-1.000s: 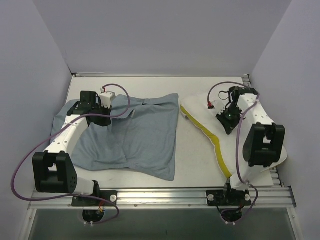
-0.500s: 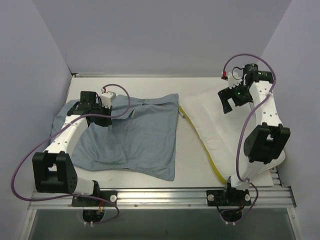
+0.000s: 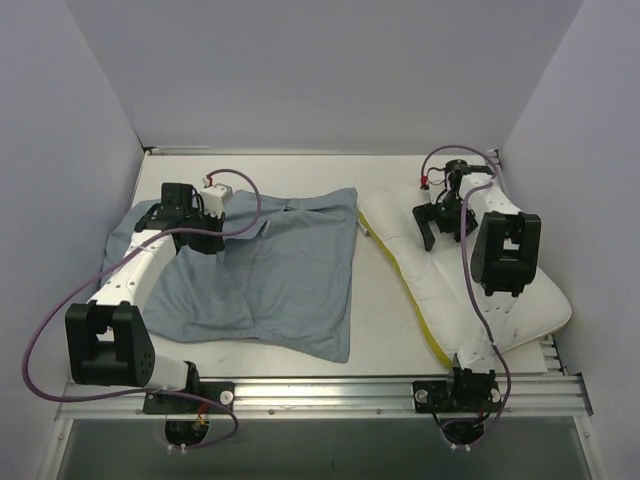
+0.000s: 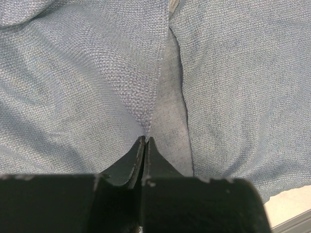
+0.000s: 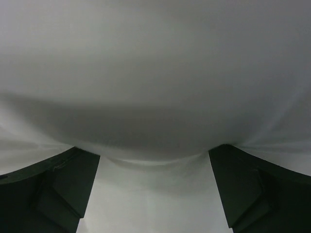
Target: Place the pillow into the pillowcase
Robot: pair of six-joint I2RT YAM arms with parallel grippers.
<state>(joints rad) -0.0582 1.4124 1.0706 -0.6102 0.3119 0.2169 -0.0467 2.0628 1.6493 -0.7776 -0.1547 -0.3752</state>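
Finds the pillow (image 3: 530, 305) on the right side of the table (image 3: 380, 330), wholly outside the pillowcase (image 3: 270, 270), which lies flat on the left; judges insertion not begun. Notes the pillow's long axis running diagonally, far-centre to near-right, yellow edge (image 3: 432, 320) toward the pillowcase. Records left gripper (image 4: 145, 145) pinched tight on a pillowcase fold, right gripper (image 5: 153, 165) spread wide, pressed into the pillow's far end.

A flat white tabletop (image 3: 380, 330), pale lilac walls (image 3: 300, 70) on three sides, a ribbed aluminium rail (image 3: 330, 390) along its near edge
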